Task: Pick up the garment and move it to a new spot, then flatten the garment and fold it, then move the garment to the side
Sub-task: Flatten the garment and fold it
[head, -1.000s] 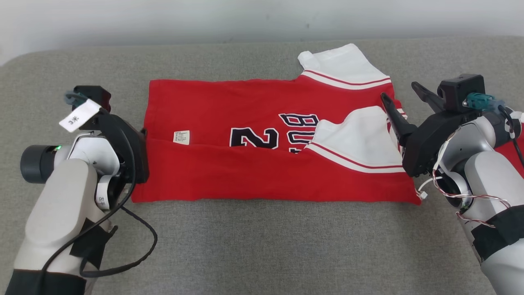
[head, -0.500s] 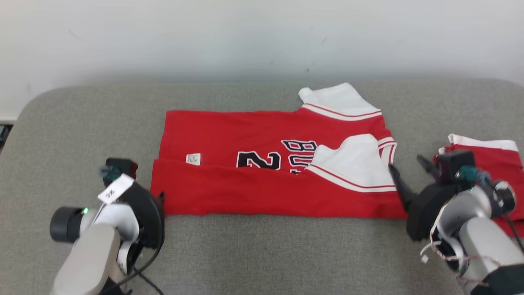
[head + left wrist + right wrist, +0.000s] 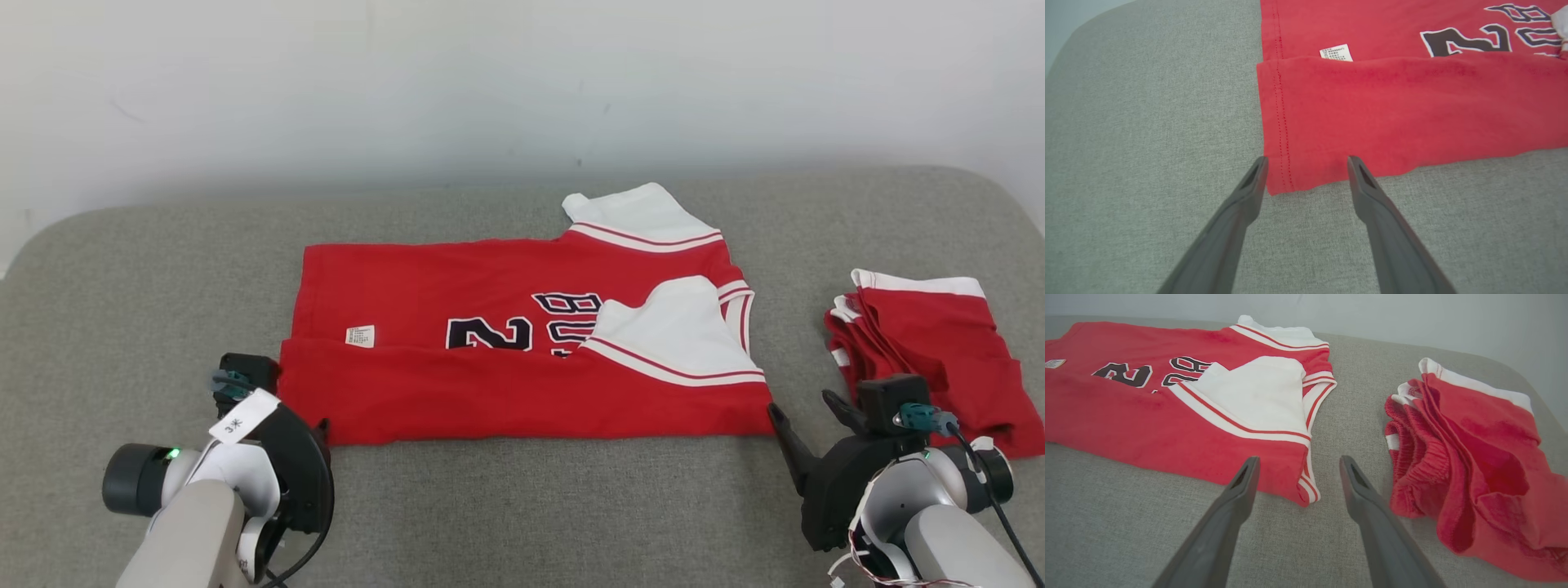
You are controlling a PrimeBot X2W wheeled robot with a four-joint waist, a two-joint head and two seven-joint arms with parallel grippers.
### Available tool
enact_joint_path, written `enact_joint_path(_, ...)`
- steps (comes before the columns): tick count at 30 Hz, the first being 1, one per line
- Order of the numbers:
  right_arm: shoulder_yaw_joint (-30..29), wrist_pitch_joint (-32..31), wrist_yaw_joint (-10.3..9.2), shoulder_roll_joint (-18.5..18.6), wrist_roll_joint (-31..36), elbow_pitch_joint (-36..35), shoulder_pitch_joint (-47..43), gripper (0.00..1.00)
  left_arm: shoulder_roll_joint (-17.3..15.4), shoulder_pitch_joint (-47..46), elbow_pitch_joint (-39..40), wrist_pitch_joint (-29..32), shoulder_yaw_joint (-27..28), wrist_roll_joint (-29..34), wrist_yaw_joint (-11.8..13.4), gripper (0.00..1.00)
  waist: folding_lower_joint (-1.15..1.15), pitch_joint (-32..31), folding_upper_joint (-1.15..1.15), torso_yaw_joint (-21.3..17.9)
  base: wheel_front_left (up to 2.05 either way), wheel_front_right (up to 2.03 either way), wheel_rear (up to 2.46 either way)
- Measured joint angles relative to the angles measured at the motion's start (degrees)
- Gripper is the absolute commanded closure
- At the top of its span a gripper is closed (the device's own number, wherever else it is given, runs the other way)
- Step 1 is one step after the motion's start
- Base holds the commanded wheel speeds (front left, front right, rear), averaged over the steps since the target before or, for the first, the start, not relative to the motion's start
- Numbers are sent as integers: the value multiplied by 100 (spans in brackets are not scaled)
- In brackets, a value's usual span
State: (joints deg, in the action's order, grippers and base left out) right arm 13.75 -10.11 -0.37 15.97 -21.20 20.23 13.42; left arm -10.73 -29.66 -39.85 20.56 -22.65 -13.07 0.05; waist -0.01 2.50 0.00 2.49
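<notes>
Left gripper [image 3: 1306, 163]: 2 fingers spread, gripping nothing; hem corner of folded red jersey [image 3: 1412, 114] just ahead between the tips, on grey cushion [image 3: 1147, 122]. Right gripper [image 3: 1296, 461]: spread, jersey's collar-end corner just ahead; red shorts [image 3: 1466, 457] to its right

A grey fabric surface [image 3: 522, 506] with rounded corners — behind it, a plain pale wall [image 3: 522, 82].

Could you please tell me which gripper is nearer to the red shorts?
Right. The right gripper is close beside the red shorts, by the jersey's shoulder end. The left gripper is at the jersey's near hem corner.
</notes>
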Motion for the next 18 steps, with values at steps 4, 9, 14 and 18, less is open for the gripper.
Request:
enact_joint_path(4,-32,-54,-49,-24,-30,-1,1,0,0,-62,-18,0,-14,46,0,0,0,125,0,-10,0,0,0)
enact_joint_path(9,-58,-104,-67,-27,-87,10,13,0,60,-250,-37,1,-44,54,0,0,1,278,0,21,0,0,0)
enact_joint_path(14,-76,-149,-78,-33,-100,10,52,0,121,-272,-42,0,-60,55,0,0,1,389,0,72,0,0,0)
enact_joint_path(18,-71,-157,-113,-77,-123,34,252,32,125,-402,-110,0,-64,59,-5,0,1,513,1,127,0,0,0)
